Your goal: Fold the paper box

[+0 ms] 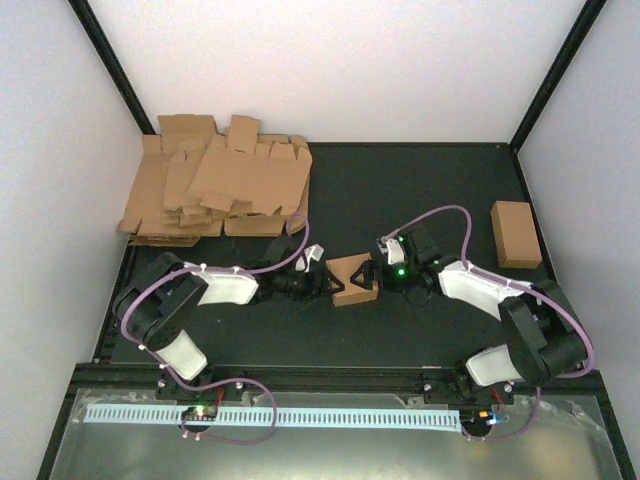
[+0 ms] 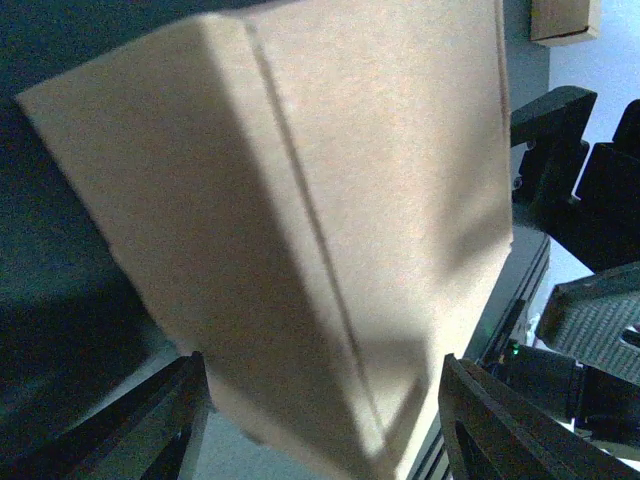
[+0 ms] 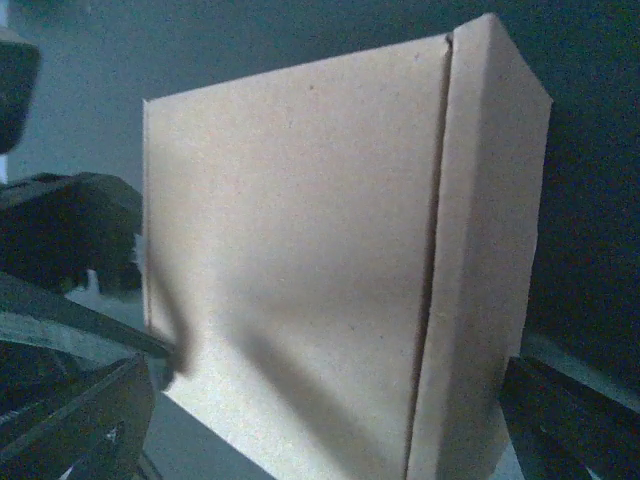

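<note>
The paper box [image 1: 352, 281] is sitting mid-counter, a little toward the near side, and both arms are crowding it along one left-to-right line. The left gripper [image 1: 325, 284] is facing it from the left, with the box lying straight ahead to its right. The right gripper [image 1: 380, 272] is facing it from the right, so the box is wedged between the two and neither arm is looking any nearer than the other.

In the left wrist view, the left gripper's fingers [image 2: 165, 420] are flanking the box's lower corners at a middling spread. I cannot tell whether they are pinching the cardboard or merely standing beside it. The right gripper is showing its jaws spread wide, one on each side of the box, and I am not seeing any squeeze.

From above the box is reading almost square, so I am not calling a long axis. Up close, a seam is running lengthwise down the face, close to one edge.

I am judging that the fold hangs on this opposed line-up, with one side bracing and the other pressing.

The heap of flat blanks [image 1: 215, 190] is lying far left on the counter [image 1: 420, 190], well apart. A closed cardboard brick [image 1: 516, 234] is resting off to the right.
</note>
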Controlling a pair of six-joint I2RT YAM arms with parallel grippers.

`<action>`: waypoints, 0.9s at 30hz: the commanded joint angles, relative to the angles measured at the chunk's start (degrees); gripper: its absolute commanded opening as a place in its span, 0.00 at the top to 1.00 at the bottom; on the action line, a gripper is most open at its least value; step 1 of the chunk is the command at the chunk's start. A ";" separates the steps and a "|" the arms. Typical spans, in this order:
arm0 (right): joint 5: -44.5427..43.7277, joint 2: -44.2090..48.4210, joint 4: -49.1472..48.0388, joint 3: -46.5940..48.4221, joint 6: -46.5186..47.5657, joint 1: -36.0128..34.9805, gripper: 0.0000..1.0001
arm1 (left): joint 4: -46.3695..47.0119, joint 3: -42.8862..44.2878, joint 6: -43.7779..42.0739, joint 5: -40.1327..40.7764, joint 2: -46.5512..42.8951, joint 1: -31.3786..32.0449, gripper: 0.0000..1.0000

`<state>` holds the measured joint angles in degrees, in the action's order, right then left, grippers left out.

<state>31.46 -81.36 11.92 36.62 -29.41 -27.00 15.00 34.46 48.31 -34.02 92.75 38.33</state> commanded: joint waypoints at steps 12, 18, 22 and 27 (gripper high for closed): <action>5.74 8.09 -6.55 -6.38 -5.14 3.37 0.07 | 3.33 2.56 0.29 -1.99 2.79 -0.91 0.45; 5.17 7.51 -7.96 -7.80 -5.22 4.83 0.07 | 7.56 -0.09 1.16 -4.16 2.42 -2.26 0.34; 4.78 7.36 -8.04 -8.20 -4.85 6.35 0.07 | 8.98 -0.63 1.71 -5.22 3.79 -3.30 0.38; 5.03 7.53 -7.83 -8.92 -4.16 8.39 0.07 | 11.91 -2.29 2.98 -5.83 4.93 -4.49 0.43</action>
<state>36.16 -74.00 5.23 28.38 -34.44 -19.88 22.59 33.45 50.22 -38.24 96.40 34.87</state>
